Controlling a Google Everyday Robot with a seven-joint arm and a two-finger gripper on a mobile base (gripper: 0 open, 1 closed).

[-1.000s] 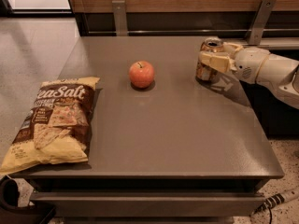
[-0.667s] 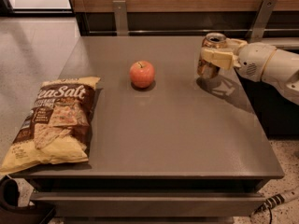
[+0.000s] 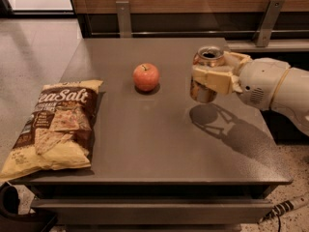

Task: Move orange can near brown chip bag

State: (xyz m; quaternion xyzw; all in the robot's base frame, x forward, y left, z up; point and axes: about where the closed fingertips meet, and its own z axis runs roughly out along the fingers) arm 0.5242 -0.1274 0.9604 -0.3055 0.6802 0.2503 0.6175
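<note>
The orange can [image 3: 206, 57] is held in my gripper [image 3: 208, 77], lifted clear of the grey table [image 3: 159, 144]; its shadow lies on the table below it. The gripper's cream fingers [image 3: 212, 79] wrap around the can's middle, and the arm reaches in from the right. The brown chip bag [image 3: 55, 124] lies flat at the table's left front, far to the left of the can.
A red-orange apple [image 3: 146, 76] stands on the table between the can and the bag, toward the back. A wooden wall with metal brackets [image 3: 268, 21] runs behind the table. A cable [image 3: 285, 208] lies on the floor at lower right.
My gripper has lifted the orange can off the table and carried it toward the front of the table, slightly left. The bag and the apple have not moved.
</note>
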